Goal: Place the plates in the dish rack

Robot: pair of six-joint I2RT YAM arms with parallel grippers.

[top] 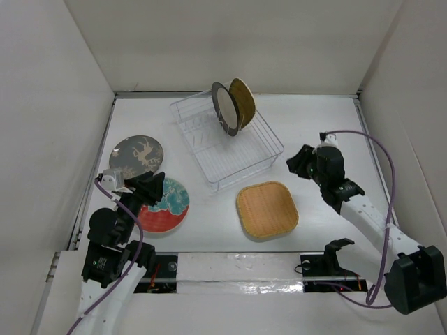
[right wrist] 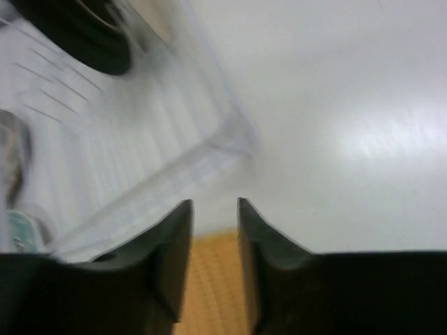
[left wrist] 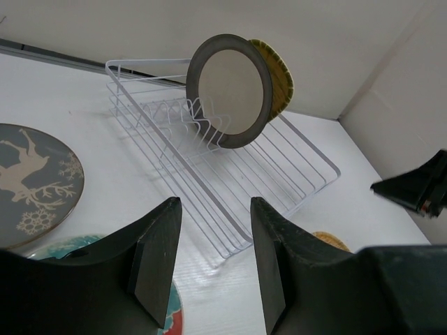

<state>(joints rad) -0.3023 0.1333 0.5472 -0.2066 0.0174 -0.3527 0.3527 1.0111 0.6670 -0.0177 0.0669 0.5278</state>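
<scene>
Two grippers are in view, and neither holds anything. Your left gripper (top: pixel 149 187) has its fingers (left wrist: pixel 157 258) well apart with nothing between them. It sits over the far left edge of the red-and-teal plate (top: pixel 170 207), which lies flat on the table (top: pixel 328 125) near the left arm's base. No fingertip touches that plate. Farther off and to the left, the grey plate with the pale deer (top: pixel 136 155) also lies flat, close to the red-and-teal one.

Your right gripper (top: pixel 299 165) is just right of the rack, its fingers (right wrist: pixel 171 251) parted by only a narrow gap and gripping nothing. The right wrist view is blurred, but it shows the tan square plate (top: pixel 267 209) below the fingertips. That plate lies flat on the near side of the rack, apart from it.

The clear dish rack (top: pixel 241 157) sits at an angle in the middle of the table. Two plates stand on edge at its far end: the dark-rimmed plate (top: pixel 223 108) with the cream centre, and the round tan plate (top: pixel 244 101) right behind it. Three plates lie on the table outside the rack.
</scene>
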